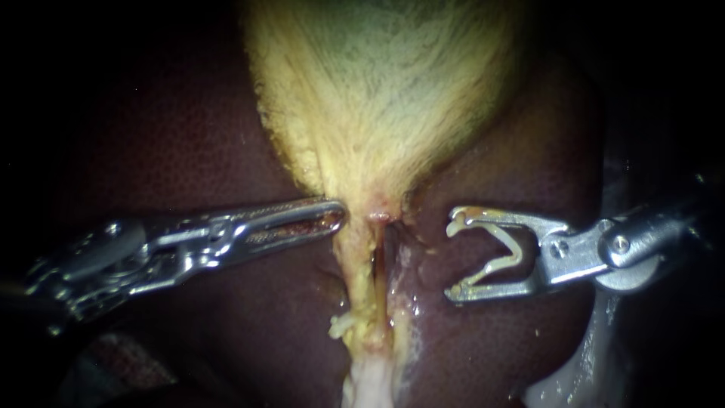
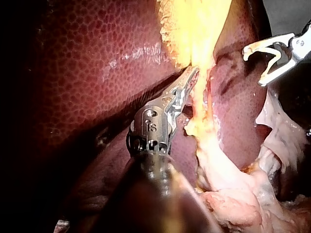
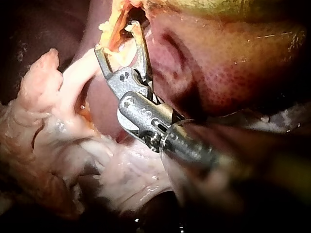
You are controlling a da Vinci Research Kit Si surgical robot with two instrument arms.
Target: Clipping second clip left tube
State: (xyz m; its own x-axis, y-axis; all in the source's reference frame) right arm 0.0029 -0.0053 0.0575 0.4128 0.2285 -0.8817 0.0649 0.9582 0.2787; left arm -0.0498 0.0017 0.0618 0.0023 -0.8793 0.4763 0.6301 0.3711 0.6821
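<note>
Right instrument (image 1: pixel 451 261), nearest the lens, stands with jaws spread wide, gripping a pale V-shaped clip (image 1: pixel 515 255) between them. It hangs over the dark liver (image 1: pixel 189 151), near the tubes but not touching them. The left tube (image 1: pixel 356 279), a yellow strand, runs down the liver's middle from the neck of the gallbladder (image 1: pixel 377 91). A small white clip (image 1: pixel 340 326) sits low on it. The left instrument (image 1: pixel 340 215) has its jaws closed together, tips touching the strand's upper end.

A small stamped mark (image 2: pixel 150 127) sits on the left instrument (image 2: pixel 193 73), near its joint. No other writing, label or sign can be read.
</note>
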